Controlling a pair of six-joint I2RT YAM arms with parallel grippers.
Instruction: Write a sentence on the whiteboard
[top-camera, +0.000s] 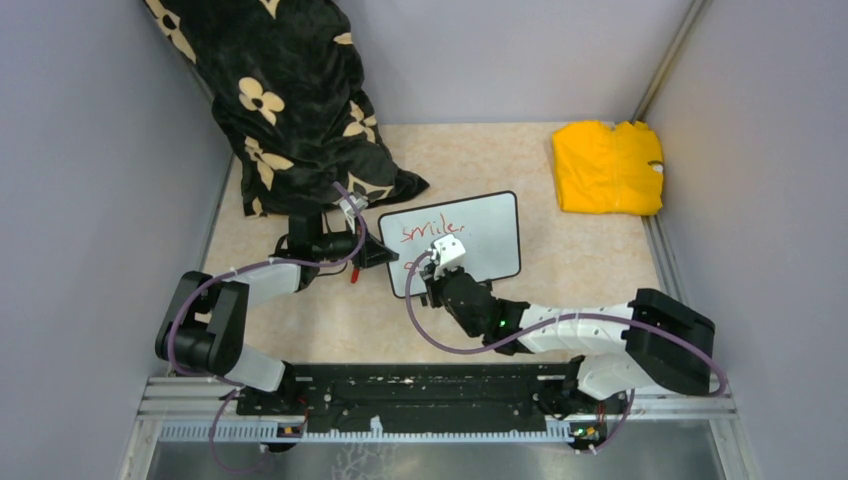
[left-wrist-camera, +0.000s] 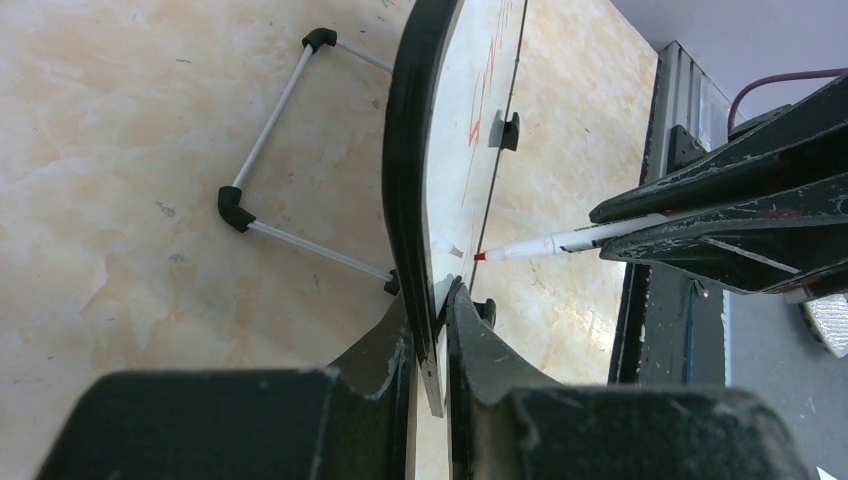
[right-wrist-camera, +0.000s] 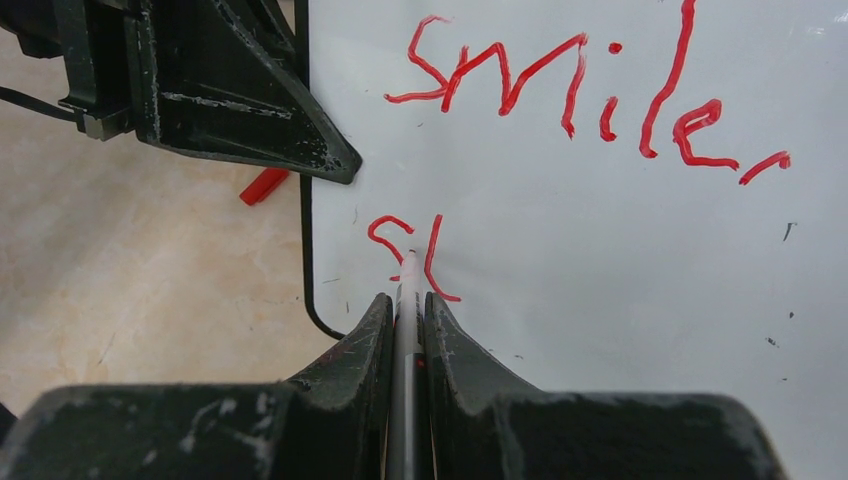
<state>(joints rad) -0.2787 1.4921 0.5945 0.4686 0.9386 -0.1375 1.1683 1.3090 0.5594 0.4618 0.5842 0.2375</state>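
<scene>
The whiteboard (top-camera: 490, 235) stands on the table, and my left gripper (top-camera: 385, 255) is shut on its left edge (left-wrist-camera: 405, 150); its fingertips (left-wrist-camera: 432, 300) pinch the black frame. The sentence (right-wrist-camera: 560, 90) reads "smile," in red, with the strokes "St" (right-wrist-camera: 405, 250) begun on a second line below it. My right gripper (right-wrist-camera: 405, 300) is shut on a white marker (right-wrist-camera: 408, 290). The marker's red tip is just off the board at those strokes. From the left wrist the marker (left-wrist-camera: 560, 242) shows side-on, with its tip close to the board face.
A folded yellow cloth (top-camera: 608, 167) lies at the back right. A black flowered fabric (top-camera: 290, 100) hangs over the back left. A red marker cap (right-wrist-camera: 265, 185) lies on the table left of the board. The board's wire stand (left-wrist-camera: 290, 150) rests behind it.
</scene>
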